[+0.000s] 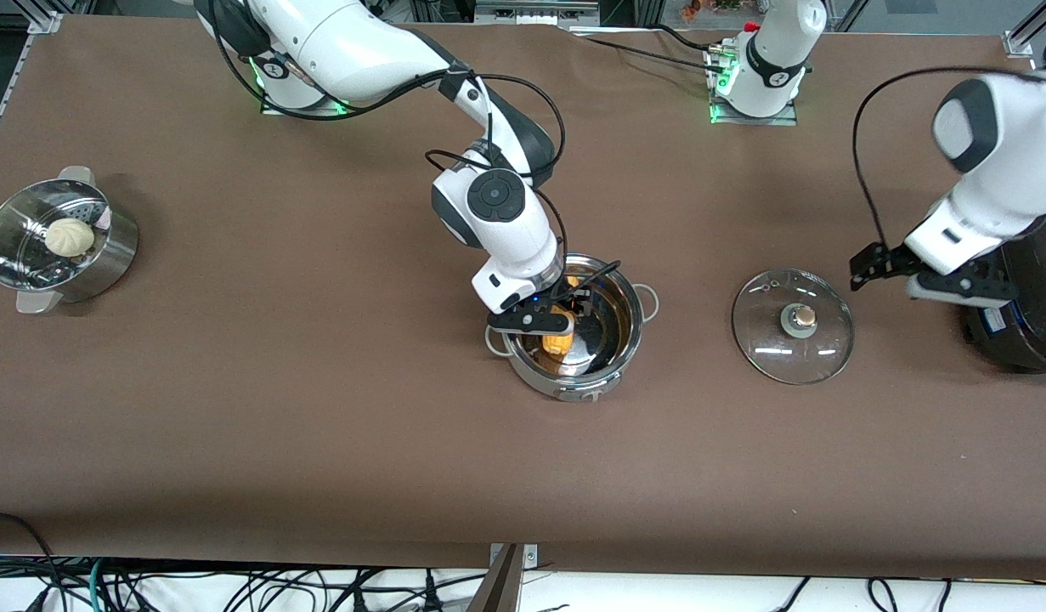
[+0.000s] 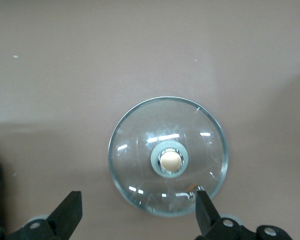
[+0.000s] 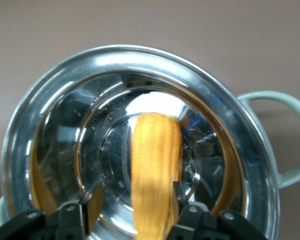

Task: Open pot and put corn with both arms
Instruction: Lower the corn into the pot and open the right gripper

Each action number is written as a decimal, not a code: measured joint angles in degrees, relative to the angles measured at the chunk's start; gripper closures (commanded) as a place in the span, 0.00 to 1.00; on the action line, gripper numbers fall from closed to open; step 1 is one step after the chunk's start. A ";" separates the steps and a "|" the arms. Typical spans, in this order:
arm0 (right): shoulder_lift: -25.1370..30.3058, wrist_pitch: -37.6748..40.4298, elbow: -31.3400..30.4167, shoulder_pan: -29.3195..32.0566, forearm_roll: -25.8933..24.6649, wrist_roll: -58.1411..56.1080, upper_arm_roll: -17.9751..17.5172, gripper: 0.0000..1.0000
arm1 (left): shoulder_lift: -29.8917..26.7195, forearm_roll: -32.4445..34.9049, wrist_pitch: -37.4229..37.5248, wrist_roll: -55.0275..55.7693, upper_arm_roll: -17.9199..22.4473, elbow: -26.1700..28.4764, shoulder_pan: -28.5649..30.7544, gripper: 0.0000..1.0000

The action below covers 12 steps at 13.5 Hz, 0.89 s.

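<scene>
The pot (image 1: pixel 586 336) stands open-mouthed mid-desk, but the right gripper (image 1: pixel 550 316) and the corn (image 1: pixel 557 343) fill its opening. The lid (image 1: pixel 793 325) lies flat toward the left arm's end, beside the black cooker (image 1: pixel 1028 314), bare desk (image 1: pixel 319 408) between pot and steamer basket (image 1: pixel 59 242).

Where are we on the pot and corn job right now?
Done: the glass lid lies on the table beside the open pot, toward the left arm's end, and the left gripper hangs open over it. In hand: the right gripper is down in the pot with the corn between its jaws. Left: release the corn and pull out.
</scene>
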<state>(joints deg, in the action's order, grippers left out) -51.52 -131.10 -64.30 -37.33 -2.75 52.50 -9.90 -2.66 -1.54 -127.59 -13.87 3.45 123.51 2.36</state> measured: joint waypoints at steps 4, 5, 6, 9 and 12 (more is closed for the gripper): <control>-0.66 -0.75 0.03 -0.02 -0.05 -0.06 0.04 0.00 | -7.12 3.04 18.26 0.01 -0.24 -8.57 -0.02 0.00; -0.66 -0.67 0.26 -0.02 -0.07 -0.10 0.05 0.00 | -7.40 3.47 20.99 0.01 -0.25 -10.66 -0.02 0.00; -0.61 -0.17 0.77 -0.02 -0.12 -0.19 0.11 0.00 | -7.40 3.53 24.07 0.01 -0.25 -12.87 -0.02 0.00; 0.97 5.20 2.68 0.49 -0.26 -3.87 0.59 0.00 | -7.51 3.54 30.34 0.14 -1.13 -18.21 -0.03 0.00; 5.68 13.78 3.57 4.14 -0.26 -10.11 1.26 0.00 | -7.44 3.54 30.96 3.05 -3.25 -19.84 -0.47 0.00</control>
<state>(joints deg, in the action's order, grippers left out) -45.83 -117.32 -60.73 -33.19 -3.01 42.39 -8.63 -10.10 2.00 -96.64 -10.82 0.20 103.67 1.90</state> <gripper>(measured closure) 0.000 0.000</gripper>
